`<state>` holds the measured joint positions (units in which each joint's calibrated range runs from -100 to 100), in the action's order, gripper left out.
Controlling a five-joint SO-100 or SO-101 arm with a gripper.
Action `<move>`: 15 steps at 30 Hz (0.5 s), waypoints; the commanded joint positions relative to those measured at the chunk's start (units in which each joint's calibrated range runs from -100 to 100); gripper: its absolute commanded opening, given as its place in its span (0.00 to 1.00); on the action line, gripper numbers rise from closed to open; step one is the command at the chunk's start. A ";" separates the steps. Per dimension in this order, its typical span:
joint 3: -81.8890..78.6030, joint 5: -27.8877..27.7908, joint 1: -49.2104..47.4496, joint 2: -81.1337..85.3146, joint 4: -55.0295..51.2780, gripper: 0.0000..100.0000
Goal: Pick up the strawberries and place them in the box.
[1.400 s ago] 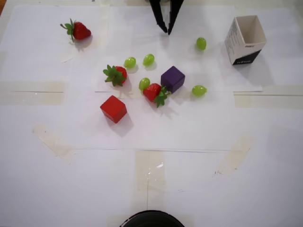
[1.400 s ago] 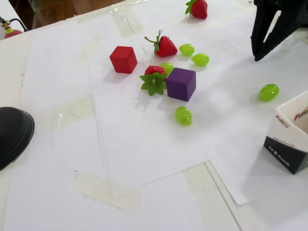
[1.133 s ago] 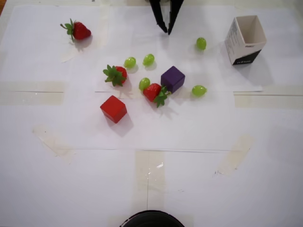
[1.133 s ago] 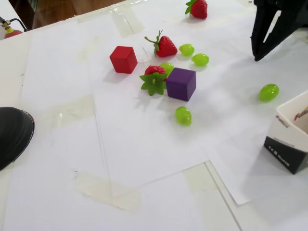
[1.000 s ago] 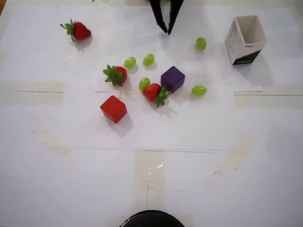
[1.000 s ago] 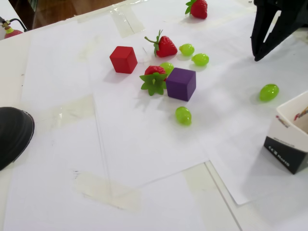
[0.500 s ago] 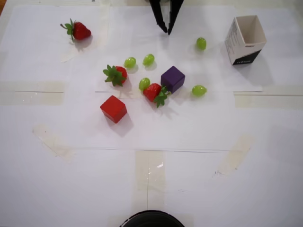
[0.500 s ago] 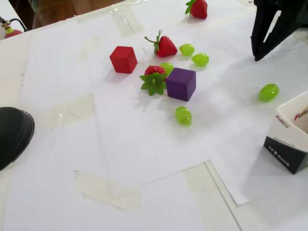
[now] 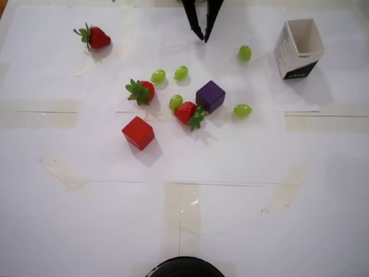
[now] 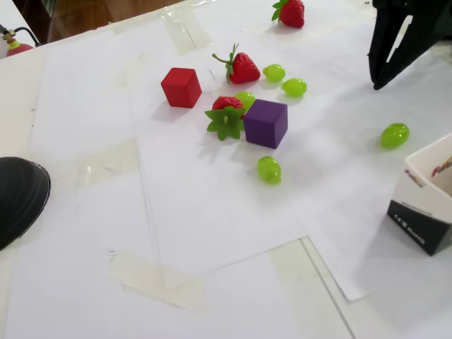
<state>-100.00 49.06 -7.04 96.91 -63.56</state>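
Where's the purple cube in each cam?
Overhead view: purple cube just right of centre in the upper half, right of a strawberry.
Fixed view: purple cube above centre, the same strawberry at its left.
Shared landmark: red cube, lower left of it overhead; upper left in the fixed view.

A home-like tabletop: taped white paper sheets (image 9: 230,156), wooden floor (image 10: 106,10) beyond.

Three red strawberries (image 9: 187,113) (image 9: 141,91) (image 9: 95,37) lie loose on the paper; the white box (image 9: 299,49) stands upright, mouth open, far right.
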 commanded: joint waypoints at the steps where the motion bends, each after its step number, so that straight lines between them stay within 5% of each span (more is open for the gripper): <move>1: 0.00 -0.34 0.42 0.68 -0.25 0.00; 9: 1.18 2.74 3.36 0.17 -0.41 0.00; 15: 21.00 1.61 7.19 -13.68 -6.70 0.00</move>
<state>-95.84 51.26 -2.32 92.82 -64.98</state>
